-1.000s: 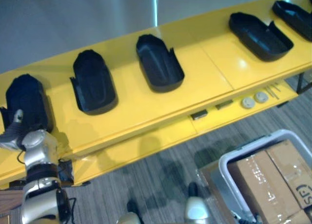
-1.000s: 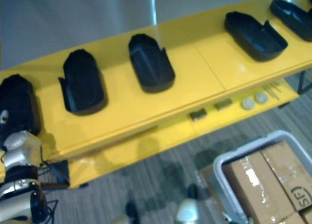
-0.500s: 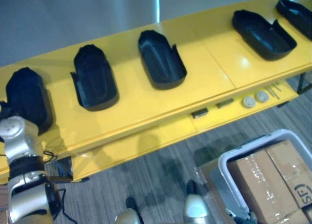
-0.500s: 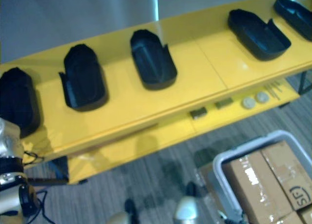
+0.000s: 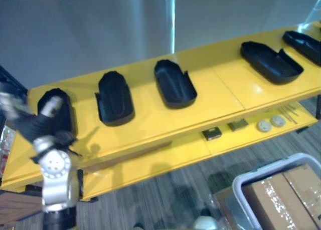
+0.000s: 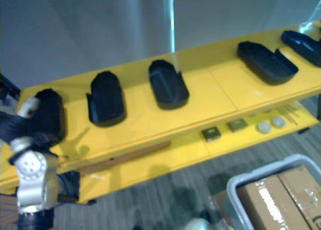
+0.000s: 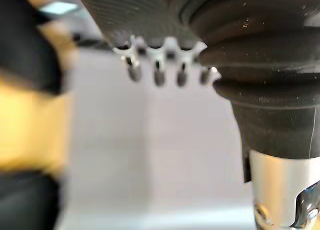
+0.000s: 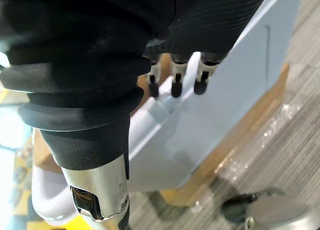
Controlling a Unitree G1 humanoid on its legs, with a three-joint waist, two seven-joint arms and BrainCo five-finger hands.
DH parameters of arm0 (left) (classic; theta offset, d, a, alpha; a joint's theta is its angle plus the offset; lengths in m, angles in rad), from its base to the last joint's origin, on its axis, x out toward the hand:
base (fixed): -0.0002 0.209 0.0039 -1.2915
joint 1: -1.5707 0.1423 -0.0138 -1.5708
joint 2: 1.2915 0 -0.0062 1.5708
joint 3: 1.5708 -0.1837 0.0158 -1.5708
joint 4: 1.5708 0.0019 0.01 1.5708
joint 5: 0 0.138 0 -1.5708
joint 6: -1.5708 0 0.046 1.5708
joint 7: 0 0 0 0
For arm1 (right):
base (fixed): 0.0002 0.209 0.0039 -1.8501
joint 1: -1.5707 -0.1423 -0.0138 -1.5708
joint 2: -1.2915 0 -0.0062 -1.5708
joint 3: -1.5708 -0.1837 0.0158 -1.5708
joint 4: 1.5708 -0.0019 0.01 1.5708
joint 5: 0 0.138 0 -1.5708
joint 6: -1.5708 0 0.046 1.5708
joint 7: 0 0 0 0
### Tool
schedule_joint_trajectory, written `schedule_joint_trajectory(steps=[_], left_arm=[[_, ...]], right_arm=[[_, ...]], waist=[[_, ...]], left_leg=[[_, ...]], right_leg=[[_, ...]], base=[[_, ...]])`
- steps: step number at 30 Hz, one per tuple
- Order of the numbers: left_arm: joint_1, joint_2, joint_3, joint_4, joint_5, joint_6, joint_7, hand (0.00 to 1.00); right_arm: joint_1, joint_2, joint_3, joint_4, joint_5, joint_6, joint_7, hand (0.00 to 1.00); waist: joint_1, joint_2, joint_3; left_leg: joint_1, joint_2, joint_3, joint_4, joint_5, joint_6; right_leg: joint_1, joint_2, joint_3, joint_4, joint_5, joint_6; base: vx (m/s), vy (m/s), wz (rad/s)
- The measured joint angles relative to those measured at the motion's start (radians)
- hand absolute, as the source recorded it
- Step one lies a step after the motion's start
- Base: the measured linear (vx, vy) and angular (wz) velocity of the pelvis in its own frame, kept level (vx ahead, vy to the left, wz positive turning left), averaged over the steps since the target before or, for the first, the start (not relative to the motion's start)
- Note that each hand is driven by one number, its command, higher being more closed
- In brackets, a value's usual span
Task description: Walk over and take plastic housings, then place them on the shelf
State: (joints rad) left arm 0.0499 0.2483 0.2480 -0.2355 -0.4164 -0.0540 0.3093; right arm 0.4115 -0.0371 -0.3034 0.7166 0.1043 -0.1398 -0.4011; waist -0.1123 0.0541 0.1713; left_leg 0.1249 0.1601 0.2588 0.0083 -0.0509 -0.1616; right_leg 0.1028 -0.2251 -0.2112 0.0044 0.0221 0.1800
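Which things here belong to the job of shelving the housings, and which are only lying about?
Job: five plastic housings, lying on the yellow shelf.

Lying about: two small blocks, two round discs and thin rods on the lower ledge; white bin holding cardboard boxes.

Even indoor light, thin bright streak (image 5: 171, 19) on the grey wall (image 5: 100, 34) behind the yellow shelf (image 5: 150, 121), pale glare (image 5: 257, 87) toward its right end, soft shadows (image 5: 93, 140) at its left end, dimmer floor (image 5: 165, 200) beneath
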Motion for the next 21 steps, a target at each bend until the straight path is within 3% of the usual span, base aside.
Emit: schedule_joint_trajectory(steps=[2, 5, 13, 21], left_arm=[[0.012, 0.020, -0.008, 0.050, -0.087, 0.043, -0.098, 0.00], [0.012, 0.070, -0.025, 0.133, -0.159, 0.108, -0.175, 0.00], [-0.057, 0.177, -0.016, 0.320, -0.205, 0.196, -0.220, 0.00], [-0.133, 0.183, -0.016, 0.410, -0.205, 0.240, -0.242, 0.00]], right_arm=[[0.013, 0.000, -0.001, 0.001, 0.000, -0.001, -0.009, 0.00], [0.014, -0.001, -0.001, 0.008, 0.000, -0.001, -0.013, 0.00], [-0.001, -0.003, 0.001, 0.024, 0.001, -0.001, -0.009, 0.00], [-0.007, -0.005, 0.006, 0.037, 0.001, -0.007, -0.008, 0.00]], waist=[[0.013, 0.003, -0.021], [0.020, 0.003, -0.035], [0.022, -0.007, -0.049], [0.025, -0.010, -0.051]], left_leg=[[0.003, 0.000, 0.000, -0.001, 0.001, 0.000], [0.013, -0.001, 0.003, -0.004, 0.004, -0.001], [0.015, -0.007, 0.007, -0.041, 0.033, 0.000], [0.016, -0.009, 0.012, -0.051, 0.037, -0.001]], right_leg=[[0.003, 0.000, -0.006, -0.005, 0.003, -0.004], [0.008, 0.000, -0.006, -0.019, 0.013, -0.008], [0.005, 0.002, -0.010, -0.051, 0.039, -0.009], [0.005, 0.002, -0.010, -0.064, 0.049, -0.007]], base=[[-0.01, 0.000, 0.02], [-0.02, 0.003, -0.06], [-0.03, -0.001, -0.01], [0.00, 0.000, 0.00]])
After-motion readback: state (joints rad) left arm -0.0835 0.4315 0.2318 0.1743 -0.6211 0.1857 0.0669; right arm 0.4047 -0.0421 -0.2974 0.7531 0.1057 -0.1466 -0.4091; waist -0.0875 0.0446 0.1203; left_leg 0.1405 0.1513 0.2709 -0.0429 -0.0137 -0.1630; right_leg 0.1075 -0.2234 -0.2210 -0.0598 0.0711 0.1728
